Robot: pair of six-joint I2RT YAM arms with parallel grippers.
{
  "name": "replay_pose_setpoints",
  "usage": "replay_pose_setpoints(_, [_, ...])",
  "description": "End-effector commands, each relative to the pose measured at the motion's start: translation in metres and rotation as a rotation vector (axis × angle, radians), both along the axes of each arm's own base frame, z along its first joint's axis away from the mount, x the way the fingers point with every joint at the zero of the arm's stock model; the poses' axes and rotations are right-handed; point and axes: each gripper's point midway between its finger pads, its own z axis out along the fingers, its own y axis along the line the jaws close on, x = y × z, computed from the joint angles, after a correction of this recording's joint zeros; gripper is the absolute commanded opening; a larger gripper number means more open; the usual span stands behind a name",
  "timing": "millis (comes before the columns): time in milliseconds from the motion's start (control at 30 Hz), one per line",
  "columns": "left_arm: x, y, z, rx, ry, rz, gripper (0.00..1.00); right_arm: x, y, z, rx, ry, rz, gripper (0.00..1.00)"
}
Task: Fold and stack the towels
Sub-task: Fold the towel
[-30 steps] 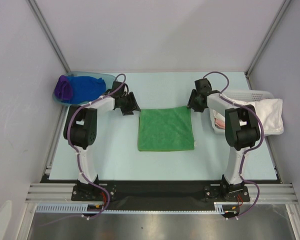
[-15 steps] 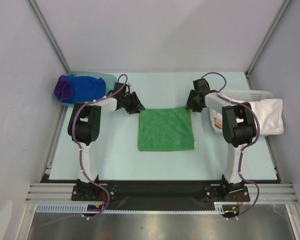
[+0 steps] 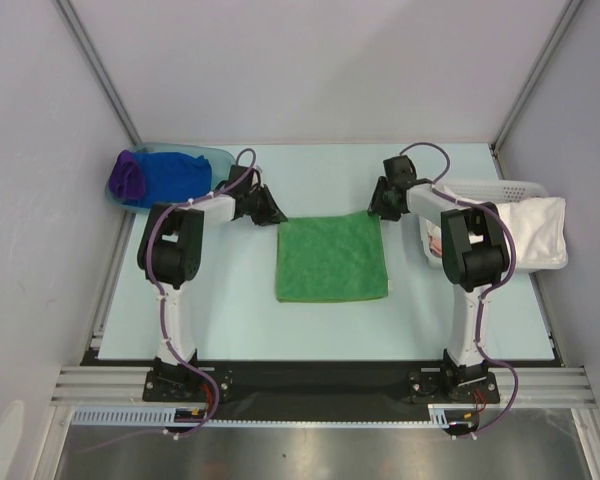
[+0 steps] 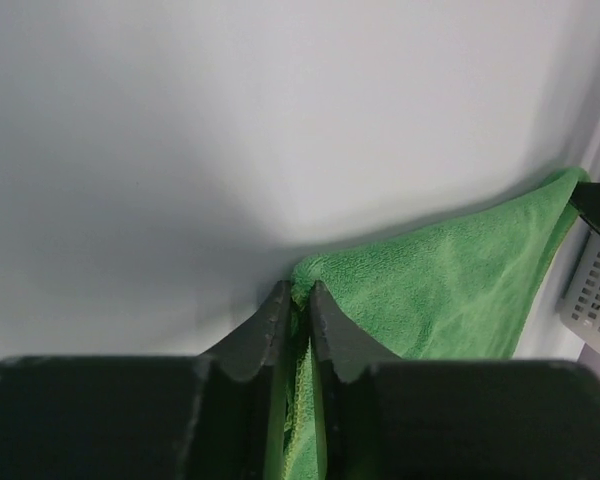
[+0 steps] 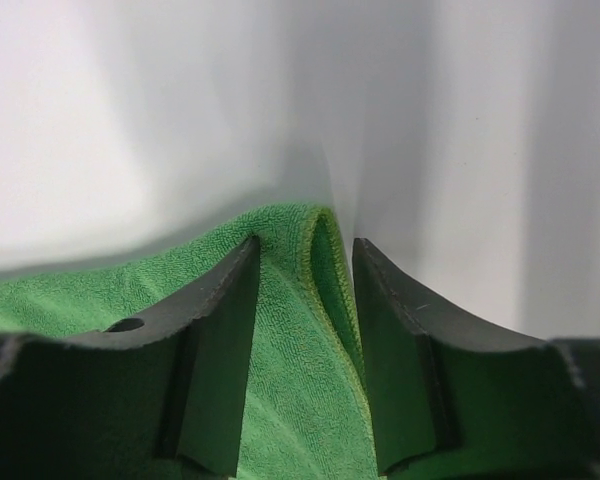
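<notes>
Left gripper (image 3: 271,213) is held at the far left corner of the green towel (image 3: 331,258). Its fingers are pressed together on that corner, and a small peak of cloth is pinched between the tips in the left wrist view. The right gripper (image 3: 380,207) is placed at the towel's far right corner with its fingers spread. A folded edge of cloth is seen between them, not clamped. The green towel is laid flat as a rough square on the table (image 3: 330,170). Left of it, blue and purple towels (image 3: 165,178) are piled in a clear tub (image 3: 208,153). Right of it, a white towel (image 3: 542,228) is draped over a white basket (image 3: 500,187).
</notes>
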Motion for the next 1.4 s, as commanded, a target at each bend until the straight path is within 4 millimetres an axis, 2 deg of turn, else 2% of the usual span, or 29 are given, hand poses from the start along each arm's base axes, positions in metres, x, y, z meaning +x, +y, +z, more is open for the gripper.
replay_pose_setpoints(0, [0.024, 0.003, 0.023, 0.007, -0.081, 0.009, 0.14, 0.021, 0.007, 0.016, 0.017, -0.073, -0.011, 0.46])
replay_pose_setpoints(167, [0.036, 0.011, 0.039, 0.073, -0.139, 0.012, 0.09, 0.023, 0.005, 0.011, 0.007, -0.068, -0.019, 0.36])
replay_pose_setpoints(300, [0.044, 0.025, 0.047, 0.162, -0.194, 0.026, 0.08, 0.025, 0.003, 0.012, 0.004, -0.075, -0.023, 0.21])
replay_pose_setpoints(400, [0.044, 0.033, 0.042, 0.206, -0.195, 0.030, 0.06, 0.028, 0.002, 0.018, 0.007, -0.096, -0.029, 0.12])
replay_pose_setpoints(500, [0.041, 0.039, 0.032, 0.241, -0.177, 0.040, 0.05, 0.030, -0.001, 0.025, -0.002, -0.121, -0.038, 0.11])
replay_pose_setpoints(567, [0.042, 0.040, 0.030, 0.238, -0.188, 0.040, 0.10, 0.032, -0.002, 0.027, -0.002, -0.129, -0.039, 0.11])
replay_pose_setpoints(633, [0.045, 0.036, 0.033, 0.219, -0.215, 0.032, 0.20, 0.033, -0.002, 0.028, -0.004, -0.132, -0.040, 0.13])
replay_pose_setpoints(700, [0.046, 0.036, 0.035, 0.216, -0.220, 0.032, 0.40, 0.032, -0.001, 0.028, 0.000, -0.133, -0.037, 0.23])
replay_pose_setpoints(800, [0.048, 0.040, 0.039, 0.236, -0.227, 0.053, 0.55, 0.032, -0.001, 0.030, -0.002, -0.141, -0.028, 0.35])
replay_pose_setpoints(867, [0.050, 0.047, 0.038, 0.273, -0.214, 0.077, 0.56, 0.034, -0.003, 0.030, -0.013, -0.147, -0.031, 0.38])
replay_pose_setpoints(1000, [0.051, 0.047, 0.032, 0.278, -0.189, 0.071, 0.53, 0.037, -0.001, 0.032, -0.008, -0.151, -0.024, 0.40])
replay_pose_setpoints(1267, [0.049, 0.026, 0.023, 0.173, -0.169, 0.022, 0.52, 0.045, 0.012, 0.020, 0.012, -0.133, 0.005, 0.40])
replay_pose_setpoints(1367, [0.046, 0.020, 0.015, 0.140, -0.144, 0.001, 0.49, 0.042, 0.014, 0.014, 0.002, -0.116, 0.011, 0.40])
